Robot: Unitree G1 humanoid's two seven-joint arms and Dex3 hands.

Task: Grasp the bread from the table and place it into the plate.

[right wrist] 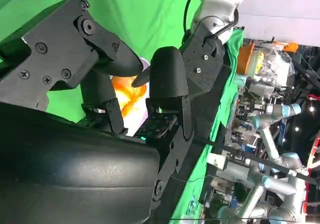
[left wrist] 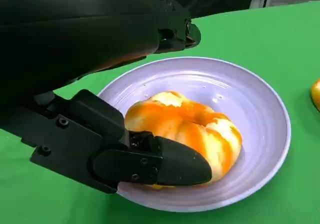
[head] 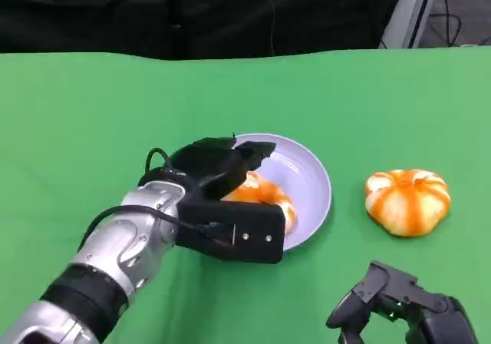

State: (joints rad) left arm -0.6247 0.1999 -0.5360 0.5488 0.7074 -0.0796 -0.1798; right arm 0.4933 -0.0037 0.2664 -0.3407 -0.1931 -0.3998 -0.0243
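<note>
1. Nearest me in the head view is my right hand (head: 399, 307), held above the green table (head: 92, 114), fingers curled in with nothing between them.
2. My left hand (head: 222, 198) reaches over the lavender plate's (head: 311, 176) near rim.
3. The orange-and-white bread (left wrist: 187, 129) lies inside the plate; my left fingers (left wrist: 165, 166) are wide open, one resting along its near edge.
4. A second bread (head: 407, 200) sits on the table, right of the plate, apart from it.
</note>
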